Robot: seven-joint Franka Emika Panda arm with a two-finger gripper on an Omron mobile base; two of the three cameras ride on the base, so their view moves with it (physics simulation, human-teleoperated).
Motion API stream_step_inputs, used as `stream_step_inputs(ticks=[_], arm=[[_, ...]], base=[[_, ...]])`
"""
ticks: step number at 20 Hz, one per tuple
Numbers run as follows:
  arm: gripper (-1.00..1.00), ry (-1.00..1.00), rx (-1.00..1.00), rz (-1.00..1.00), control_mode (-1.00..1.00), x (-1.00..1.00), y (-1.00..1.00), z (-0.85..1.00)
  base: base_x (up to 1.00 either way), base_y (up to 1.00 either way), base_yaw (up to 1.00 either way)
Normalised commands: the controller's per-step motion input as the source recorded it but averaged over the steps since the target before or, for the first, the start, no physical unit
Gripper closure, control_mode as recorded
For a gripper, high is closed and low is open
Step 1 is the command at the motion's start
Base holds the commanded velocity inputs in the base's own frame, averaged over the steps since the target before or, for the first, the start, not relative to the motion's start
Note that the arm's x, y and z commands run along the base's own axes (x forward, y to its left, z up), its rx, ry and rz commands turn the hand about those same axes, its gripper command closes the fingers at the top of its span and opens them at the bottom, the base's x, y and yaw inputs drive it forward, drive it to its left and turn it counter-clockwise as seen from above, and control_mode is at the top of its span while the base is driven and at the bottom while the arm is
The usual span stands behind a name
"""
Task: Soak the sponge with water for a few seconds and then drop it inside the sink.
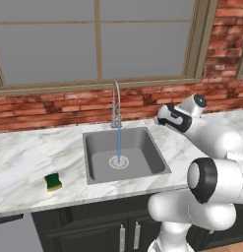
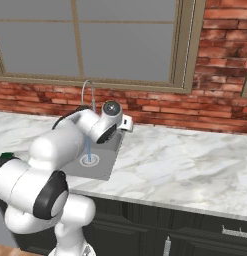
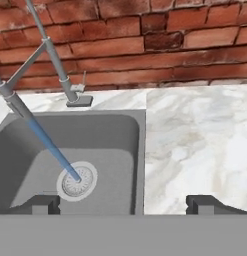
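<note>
The sponge (image 1: 53, 182) is lying green-side-up at lower left, long axis running away from the camera and slightly left, well apart from the sink (image 1: 96, 147). Water (image 1: 118, 143) is streaming onto the drain (image 1: 119, 162). The gripper (image 3: 123, 204) is hanging released, empty.

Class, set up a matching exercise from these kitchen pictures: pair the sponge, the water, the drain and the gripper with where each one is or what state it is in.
Things:
1. sponge
2. water
3. drain
4. gripper

Places or states:
A. open, holding nothing, above the sink's right edge
B. on the counter left of the sink
D. running from the tap
C. in the middle of the sink's floor

Pairs: 1-B, 2-D, 3-C, 4-A
</note>
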Motion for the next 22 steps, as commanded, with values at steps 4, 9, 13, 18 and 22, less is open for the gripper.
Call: stream_step_inputs(ticks=[4,9,13,18,22], arm=[[-1.0,0.2,-0.08,0.0,-1.0,-0.37,-0.03,0.31],[-1.0,0.3,-0.11,0.0,-1.0,-0.21,0.0,0.29],[-1.0,0.21,-0.03,0.0,-1.0,-0.21,0.0,0.09],[-1.0,0.05,-0.01,0.0,-1.0,-0.4,0.0,0.0],[-1.0,0.0,0.0,0.0,-1.0,-0.35,0.0,0.0]], base=[[0.0,0.0,0.0],[0.0,0.0,0.0],[0.0,0.0,0.0],[0.0,0.0,0.0],[0.0,0.0,0.0]])
